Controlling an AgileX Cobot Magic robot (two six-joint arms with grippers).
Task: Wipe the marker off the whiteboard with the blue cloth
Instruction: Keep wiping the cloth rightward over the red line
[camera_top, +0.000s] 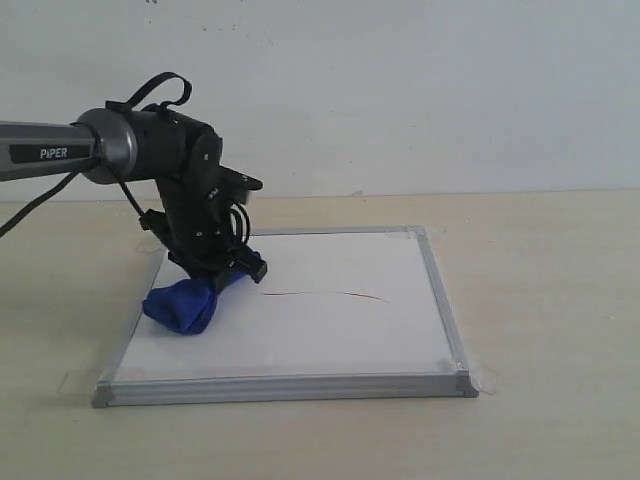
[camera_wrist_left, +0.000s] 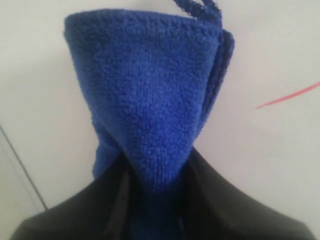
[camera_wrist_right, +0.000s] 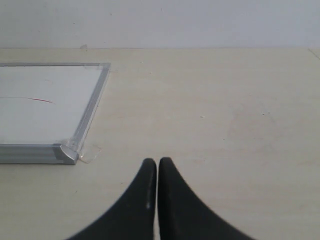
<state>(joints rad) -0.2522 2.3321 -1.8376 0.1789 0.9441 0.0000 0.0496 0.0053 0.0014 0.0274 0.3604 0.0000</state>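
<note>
Exterior view: left gripper (camera_top: 238, 270) low over board (camera_top: 330, 340), jaws clamped on the middle of cloth (camera_top: 182, 306). Cloth bundle resting on the board at the left of this view, near the frame, just beside the near end of marker (camera_top: 325, 294). Marker thin and dark red, running from there toward the board's right side; no part of it under the cloth.

Left wrist view: cloth pinched to a neck between the dark fingers, fanning out onto the white surface. Red stroke off to one side, apart from the cloth.

Right wrist view: right gripper (camera_wrist_right: 157, 167) with tips together, holding nothing, over table (camera_wrist_right: 225, 125) beside a board corner, well apart from the work.

Step in hand, as judged: cloth grasped and set down at the start of the line; wiping stroke not yet made.

Next move calls for: dragging the cloth along the line toward the right side, pressing enough to keep the bundle flat on the surface, following the slight wave so no stretch is missed. Probably a return pass.

Risk: cloth trailing behind the fingers, so fingers crossing the line ahead of it.
</note>
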